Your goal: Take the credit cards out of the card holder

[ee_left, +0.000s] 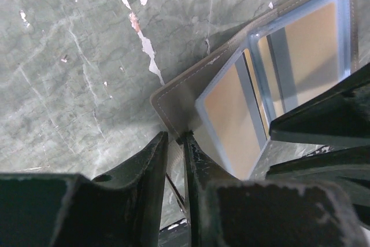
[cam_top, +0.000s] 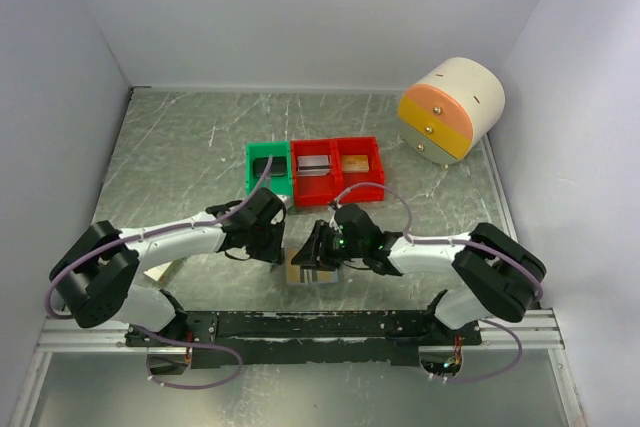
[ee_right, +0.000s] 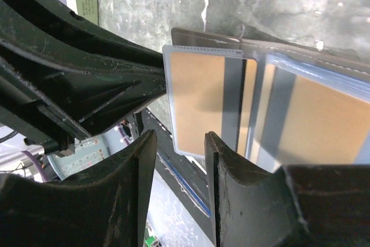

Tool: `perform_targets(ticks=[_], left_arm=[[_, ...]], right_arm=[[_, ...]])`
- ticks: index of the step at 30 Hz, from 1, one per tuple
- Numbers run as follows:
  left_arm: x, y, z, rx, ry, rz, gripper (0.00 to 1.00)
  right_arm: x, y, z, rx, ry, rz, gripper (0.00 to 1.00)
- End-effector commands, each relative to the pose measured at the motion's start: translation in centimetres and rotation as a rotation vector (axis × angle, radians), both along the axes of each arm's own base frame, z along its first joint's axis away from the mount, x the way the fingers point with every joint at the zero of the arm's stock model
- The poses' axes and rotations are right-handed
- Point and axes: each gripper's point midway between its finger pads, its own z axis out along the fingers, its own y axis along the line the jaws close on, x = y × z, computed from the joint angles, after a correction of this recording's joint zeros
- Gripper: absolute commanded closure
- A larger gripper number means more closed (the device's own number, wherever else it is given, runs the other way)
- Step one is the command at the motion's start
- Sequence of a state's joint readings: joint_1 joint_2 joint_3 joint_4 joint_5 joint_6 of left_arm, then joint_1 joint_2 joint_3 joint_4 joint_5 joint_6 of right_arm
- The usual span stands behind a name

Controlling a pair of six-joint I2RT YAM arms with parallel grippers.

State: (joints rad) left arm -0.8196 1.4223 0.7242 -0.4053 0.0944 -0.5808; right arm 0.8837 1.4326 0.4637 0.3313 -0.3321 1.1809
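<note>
Presently found just at the fingertips of the near-closed left gripper (ee_left: 176,140): grey corner of the card holder (ee_left: 180,99), spread open. Noted just ahead of the parted, unclamped right gripper (ee_right: 180,138), judged the nearer: pocketed credit cards (ee_right: 199,99), long axis apparently running away from the jaws.

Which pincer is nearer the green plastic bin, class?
Left. The left pincer sits just on the near side of the green plastic bin, at the grey folding card holder's left edge; the right pincer is further right, on the near side of the red plastic bins.
</note>
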Motion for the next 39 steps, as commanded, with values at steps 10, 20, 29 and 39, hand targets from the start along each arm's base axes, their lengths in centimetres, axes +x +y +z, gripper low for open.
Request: perform_targets(ticks=[10, 20, 29, 39], left_arm=[[0.8, 2.9, 3.2, 0.053, -0.098, 0.147, 0.59], [1.6, 0.6, 10.2, -0.109, -0.168, 0.133, 0.43], [-1.4, -4.8, 12.7, -0.381, -0.011, -0.025, 0.41], [-2.9, -6.5, 9.7, -0.285, 0.027, -0.041, 0.29]], right_arm=[[2.6, -0.4, 3.4, -0.079, -0.175, -0.034, 0.60], [2.0, -1.3, 1.1, -0.080, -0.109, -0.094, 0.63], [3.0, -3.7, 0.5, -0.049, -0.127, -0.291, 0.68], [4.6, -9.3, 4.1, -0.024, -0.302, -0.517, 0.02]])
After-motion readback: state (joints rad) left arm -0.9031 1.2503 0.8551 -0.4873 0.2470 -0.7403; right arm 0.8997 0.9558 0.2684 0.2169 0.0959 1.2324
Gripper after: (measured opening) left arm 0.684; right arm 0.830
